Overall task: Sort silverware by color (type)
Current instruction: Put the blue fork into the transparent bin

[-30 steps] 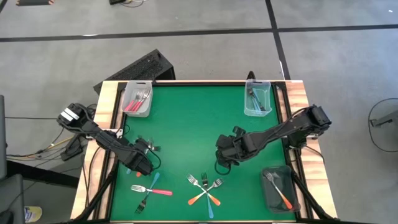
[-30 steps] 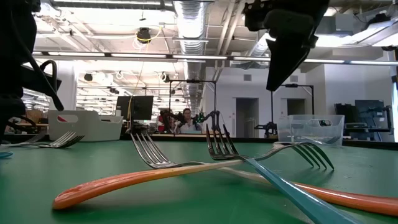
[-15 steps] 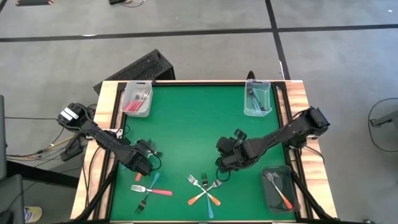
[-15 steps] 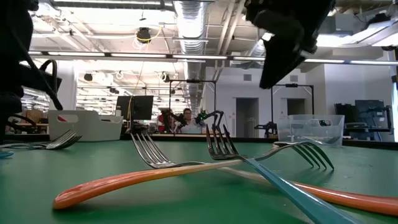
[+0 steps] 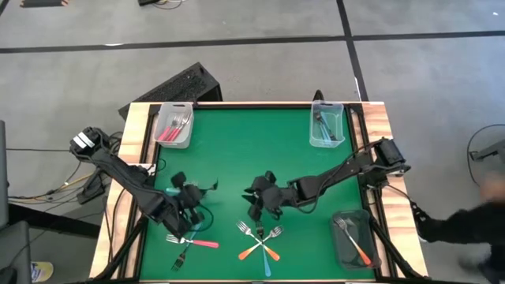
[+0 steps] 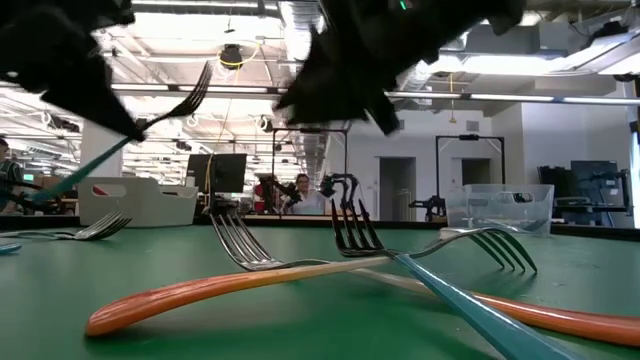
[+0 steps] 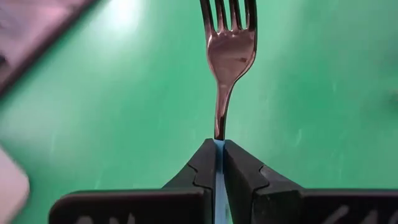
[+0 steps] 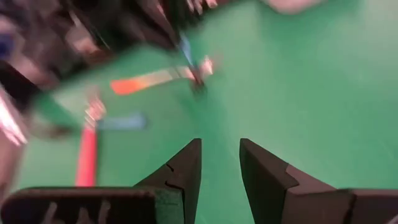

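My left gripper (image 5: 192, 203) is at the table's near left, shut on a blue-handled fork (image 6: 150, 120) whose metal tines (image 7: 229, 18) stick out past the fingertips. My right gripper (image 5: 256, 201) stands open near the table's middle, above the green mat, with nothing between its fingers (image 8: 219, 165). Just nearer than it lies a crossed heap of forks (image 5: 260, 241) with orange and blue handles, tines resting on each other. A pink-handled fork (image 5: 197, 243) and a dark one (image 5: 181, 256) lie flat at the near left. My left gripper pinches the blue handle (image 7: 219, 149) between its two fingers, right where it meets the metal neck. The fork runs in line with the fingers, neck and tines (image 7: 230, 50) sticking out ahead. It is lifted clear of the table and slants, tines (image 6: 195, 92) high, handle end (image 6: 45, 190) low.
A clear bin (image 5: 173, 126) with pink forks stands at the far left, a clear bin (image 5: 326, 126) with blue forks at the far right, and a dark bin (image 5: 353, 237) with an orange fork at the near right. A person (image 5: 473, 229) shows beyond the right edge.
My left gripper has risen and turned with the blue-handled fork, which now hangs clear of the table with its tines up. My right gripper has gone toward the table's left and turned, staying open.
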`<state>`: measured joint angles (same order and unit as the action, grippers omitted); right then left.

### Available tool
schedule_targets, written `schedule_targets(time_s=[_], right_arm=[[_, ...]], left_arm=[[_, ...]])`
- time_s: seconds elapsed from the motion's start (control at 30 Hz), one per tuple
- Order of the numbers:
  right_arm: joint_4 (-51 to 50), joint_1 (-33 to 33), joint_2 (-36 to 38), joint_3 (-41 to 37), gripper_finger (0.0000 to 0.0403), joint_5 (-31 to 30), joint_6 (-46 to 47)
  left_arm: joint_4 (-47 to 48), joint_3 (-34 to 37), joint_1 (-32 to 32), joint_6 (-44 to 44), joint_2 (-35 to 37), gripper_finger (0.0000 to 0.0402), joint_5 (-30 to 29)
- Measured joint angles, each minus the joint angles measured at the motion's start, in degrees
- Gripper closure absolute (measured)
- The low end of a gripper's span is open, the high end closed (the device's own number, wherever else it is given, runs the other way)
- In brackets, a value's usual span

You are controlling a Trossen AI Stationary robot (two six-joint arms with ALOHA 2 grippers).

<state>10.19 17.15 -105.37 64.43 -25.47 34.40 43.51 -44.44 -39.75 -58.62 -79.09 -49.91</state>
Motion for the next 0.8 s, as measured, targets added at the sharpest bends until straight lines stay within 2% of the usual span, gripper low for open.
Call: schedule_targets(time_s=[0.2,0.33,0.57,0.8], right_arm=[[14.53,-0.18,0.01,-0.06,0.0253,-0.05,-4.58],[16.56,-1.18,0.01,-0.06,0.0218,-0.03,-6.14],[19.49,-1.58,0.01,-0.08,0.0158,0.91,-16.06],[22.55,-1.46,0.03,-0.08,0.0157,1.54,-18.42]], left_arm=[[-9.16,0.52,-0.06,11.83,-0.97,0.0399,-9.86],[-11.73,0.52,0.36,16.45,-1.72,0.0399,-13.65],[-19.24,0.52,2.60,24.95,-1.72,0.0399,-14.52],[-33.00,0.52,5.57,34.07,-1.69,0.0398,-12.83]])
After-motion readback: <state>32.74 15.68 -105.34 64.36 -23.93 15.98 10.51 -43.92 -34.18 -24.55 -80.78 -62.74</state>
